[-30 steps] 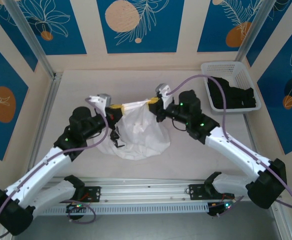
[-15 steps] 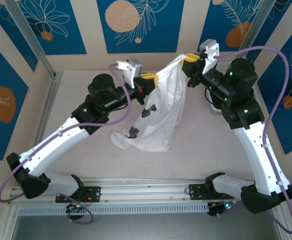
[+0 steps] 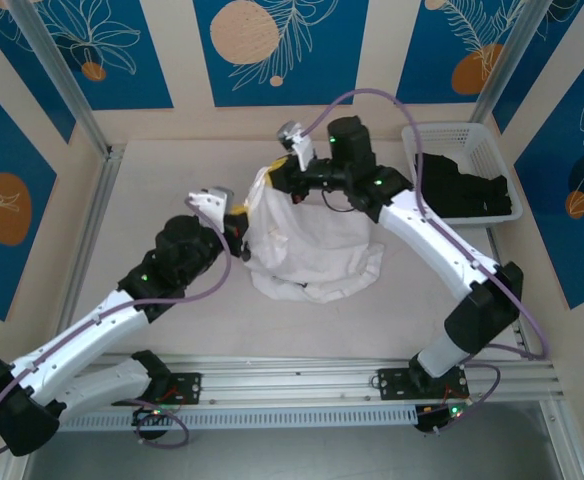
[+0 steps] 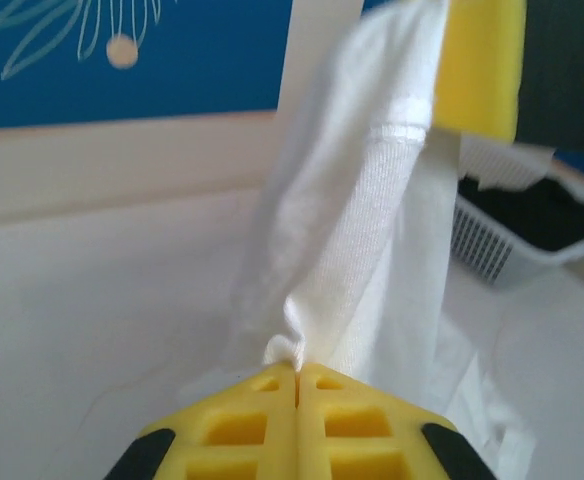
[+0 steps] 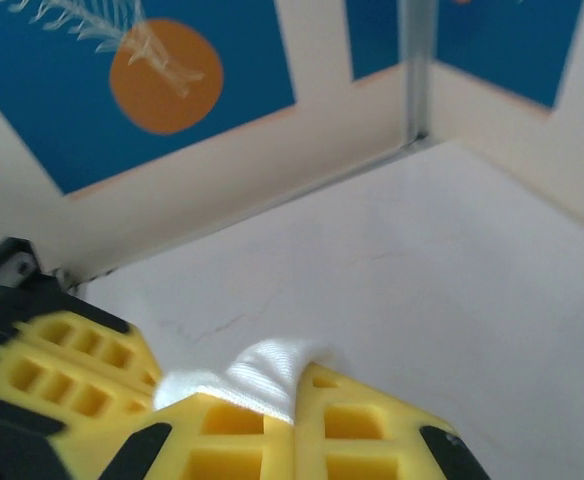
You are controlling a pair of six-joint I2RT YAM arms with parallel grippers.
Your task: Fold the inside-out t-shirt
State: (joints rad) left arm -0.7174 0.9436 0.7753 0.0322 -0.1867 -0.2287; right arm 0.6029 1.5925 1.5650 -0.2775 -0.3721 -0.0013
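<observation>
Walls [image 3: 272, 50]: beige boards are carrying blue panels with orange discs and white leaf drawings, and they are closing in the far and side edges of the table.

Table [image 3: 152, 180]: a pale, matte table is carrying everything here, with a metal rail [image 3: 302, 375] running along its near edge.

T-shirt [image 3: 312, 245]: the white, wrinkled cloth is lying bunched in the middle of the table. Its far-left edge is being held up off the heap between the two grippers. The rest is draping down and pooling toward the near right.

Arms: the left arm [image 3: 102, 320] is reaching in from the near left. The right arm [image 3: 442, 250] is arching over from the near right to the far side of the shirt.

Basket [image 3: 492, 140]: a white slatted basket is sitting at the far right corner, well apart from the t-shirt, and is holding a black garment [image 3: 462, 190].

Left gripper [image 3: 240, 222]: it is pinching the shirt's left edge, with its yellow pads pressed together on a fold. In the left wrist view the cloth [image 4: 362, 230] is rising from the gripper [image 4: 297, 375] as a taut band.

Right gripper [image 3: 270, 180]: it is clamping the shirt's far top edge, just beyond the left gripper. In the right wrist view a white hem [image 5: 262, 370] is bulging out from between its closed pads [image 5: 297, 400].
</observation>
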